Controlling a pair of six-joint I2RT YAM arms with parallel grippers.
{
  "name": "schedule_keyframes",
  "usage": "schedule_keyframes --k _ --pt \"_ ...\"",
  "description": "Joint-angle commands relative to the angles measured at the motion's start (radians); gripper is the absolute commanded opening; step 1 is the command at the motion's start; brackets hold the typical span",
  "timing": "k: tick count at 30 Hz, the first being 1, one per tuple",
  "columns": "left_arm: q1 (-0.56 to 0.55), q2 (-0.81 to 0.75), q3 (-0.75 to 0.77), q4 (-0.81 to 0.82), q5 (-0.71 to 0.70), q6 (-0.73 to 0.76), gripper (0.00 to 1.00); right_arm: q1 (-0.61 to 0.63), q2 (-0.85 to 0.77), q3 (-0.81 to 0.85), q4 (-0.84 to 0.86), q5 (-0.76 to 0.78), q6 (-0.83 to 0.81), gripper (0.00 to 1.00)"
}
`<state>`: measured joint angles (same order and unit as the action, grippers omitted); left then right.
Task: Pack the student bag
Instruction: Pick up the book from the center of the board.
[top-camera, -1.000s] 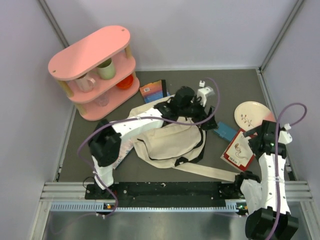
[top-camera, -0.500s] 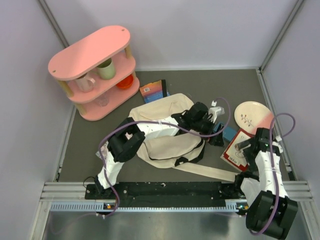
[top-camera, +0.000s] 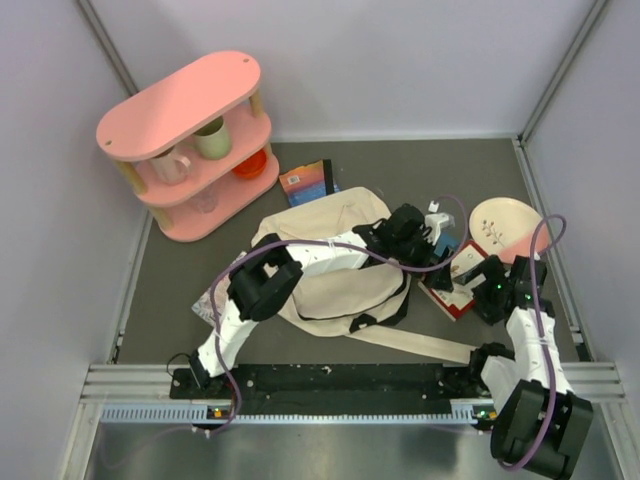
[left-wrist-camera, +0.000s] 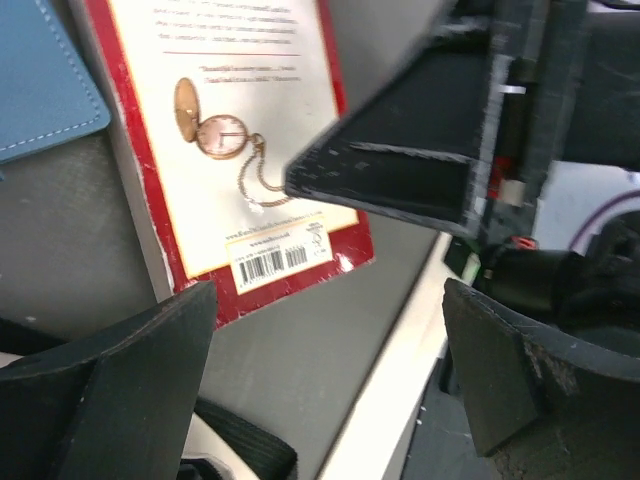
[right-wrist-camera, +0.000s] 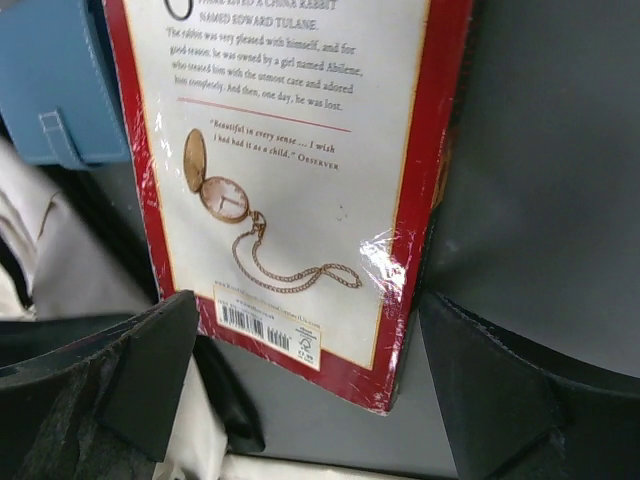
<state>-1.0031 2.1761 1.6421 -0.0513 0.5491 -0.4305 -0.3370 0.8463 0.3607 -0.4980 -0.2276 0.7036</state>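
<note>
narrowly, right tool (right-wrist-camera: 310, 385) astride book (right-wrist-camera: 290, 180) corner

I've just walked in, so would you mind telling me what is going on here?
Two arms are packing a cream backpack that lies on the table. Both hang over a red-bordered paperback lying to its right, beside a blue case. The right gripper is open with a finger either side of the book's lower end; the left gripper hovers open above it. Nothing is held yet.
</note>
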Motion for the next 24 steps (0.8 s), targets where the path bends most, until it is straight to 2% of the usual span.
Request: schedule_keyframes --k 1,12,18,24 --pt "0.001 0.048 0.082 -0.1 -0.107 0.03 0.99 -0.005 0.02 -0.055 0.033 -0.105 -0.035 0.91" --pt "0.024 0.079 0.183 -0.131 -0.255 0.095 0.98 -0.005 -0.013 -0.043 0.004 -0.015 0.025 0.94" --pt "0.047 0.142 0.217 -0.113 -0.15 0.053 0.98 -0.005 -0.059 -0.049 -0.005 0.054 0.076 0.95" --pt "0.049 0.197 0.242 -0.131 -0.054 0.047 0.98 -0.005 -0.03 -0.031 0.024 0.066 0.082 0.95"
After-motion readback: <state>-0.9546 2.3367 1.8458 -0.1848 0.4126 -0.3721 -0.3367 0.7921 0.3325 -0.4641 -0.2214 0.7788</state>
